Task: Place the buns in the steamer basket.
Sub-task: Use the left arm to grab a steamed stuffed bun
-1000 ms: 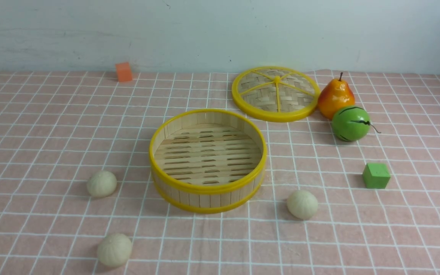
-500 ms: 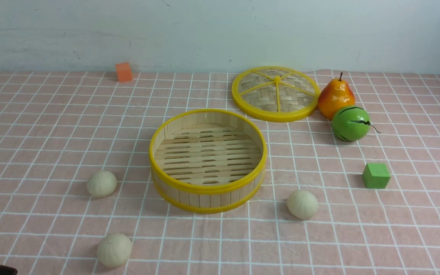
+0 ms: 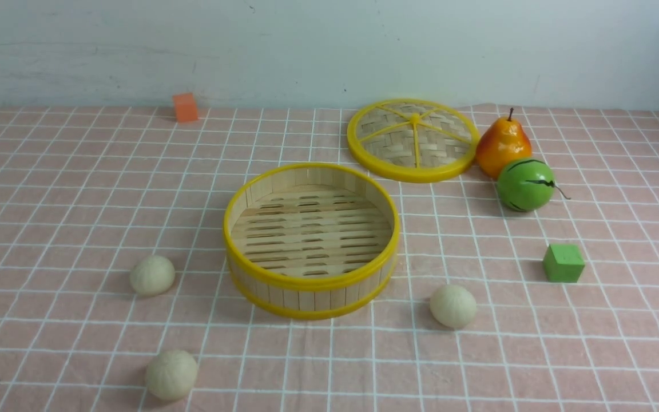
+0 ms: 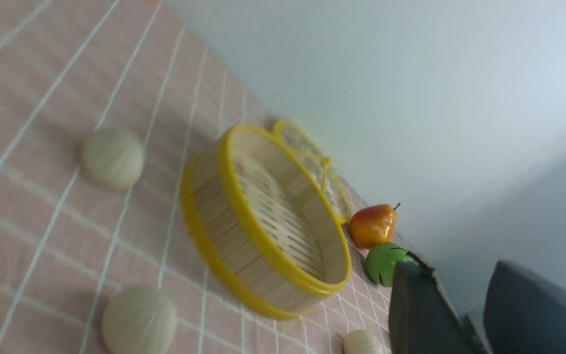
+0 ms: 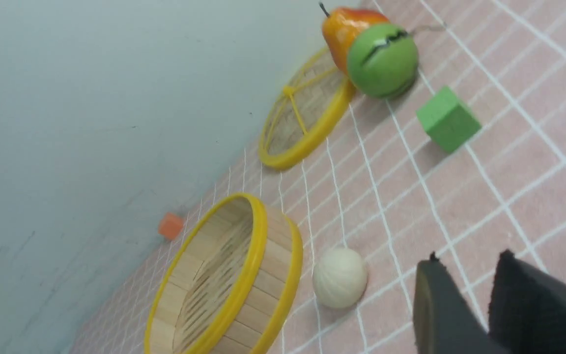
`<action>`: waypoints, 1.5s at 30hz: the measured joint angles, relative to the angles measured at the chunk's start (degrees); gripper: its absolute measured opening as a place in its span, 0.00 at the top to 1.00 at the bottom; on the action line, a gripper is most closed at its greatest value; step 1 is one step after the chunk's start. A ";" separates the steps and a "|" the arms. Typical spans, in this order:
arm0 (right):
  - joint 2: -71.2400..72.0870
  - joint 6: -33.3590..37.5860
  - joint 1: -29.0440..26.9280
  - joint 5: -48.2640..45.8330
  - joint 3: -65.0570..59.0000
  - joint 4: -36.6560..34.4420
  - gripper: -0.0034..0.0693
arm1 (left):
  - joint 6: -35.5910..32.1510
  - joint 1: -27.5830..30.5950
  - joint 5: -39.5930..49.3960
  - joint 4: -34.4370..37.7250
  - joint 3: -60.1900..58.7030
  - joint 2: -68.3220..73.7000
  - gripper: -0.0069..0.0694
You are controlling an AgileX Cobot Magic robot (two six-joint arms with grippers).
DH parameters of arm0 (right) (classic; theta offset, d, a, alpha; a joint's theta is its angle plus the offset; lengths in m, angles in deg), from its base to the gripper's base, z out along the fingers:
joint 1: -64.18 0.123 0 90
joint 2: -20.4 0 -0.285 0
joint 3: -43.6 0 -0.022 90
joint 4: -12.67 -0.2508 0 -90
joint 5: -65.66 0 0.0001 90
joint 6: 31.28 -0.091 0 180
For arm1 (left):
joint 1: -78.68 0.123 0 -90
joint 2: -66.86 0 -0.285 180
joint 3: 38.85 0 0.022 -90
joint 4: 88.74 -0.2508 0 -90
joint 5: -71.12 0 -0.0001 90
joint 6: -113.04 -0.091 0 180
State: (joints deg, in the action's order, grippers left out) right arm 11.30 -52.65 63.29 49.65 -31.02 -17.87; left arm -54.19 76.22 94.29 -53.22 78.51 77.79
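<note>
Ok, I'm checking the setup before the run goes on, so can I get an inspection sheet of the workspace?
Surface: pink checked cloth, no spills seen.
Job's things: steamer basket upright, nothing in it; left bun, front-left bun and right bun all on the cloth.
Clutter: lid, pear, green striped fruit, green cube, orange cube.
Hands: left hand and right hand slightly open, holding nothing.
Cables: nothing seen.
Surroundings: plain pale wall behind.
</note>
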 joint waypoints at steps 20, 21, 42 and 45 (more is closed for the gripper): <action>-57.46 41.45 19.15 -42.06 48.28 4.33 0.97 | -15.22 0.00 40.61 -22.00 44.30 58.42 0.93; -59.20 41.62 22.94 -43.95 50.07 5.13 0.97 | -15.87 0.00 40.69 -22.15 45.23 60.23 0.93; -65.02 41.76 41.14 -44.81 55.69 13.35 0.95 | -0.10 -7.97 32.01 -42.06 63.16 92.00 0.28; -65.02 41.76 41.14 -44.81 55.69 14.01 0.94 | 3.95 -7.97 29.83 -45.07 63.38 98.09 0.14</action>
State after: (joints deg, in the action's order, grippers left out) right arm -53.72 -10.89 104.43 4.84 24.68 -3.87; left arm -50.24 68.25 124.12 -98.29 141.89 175.87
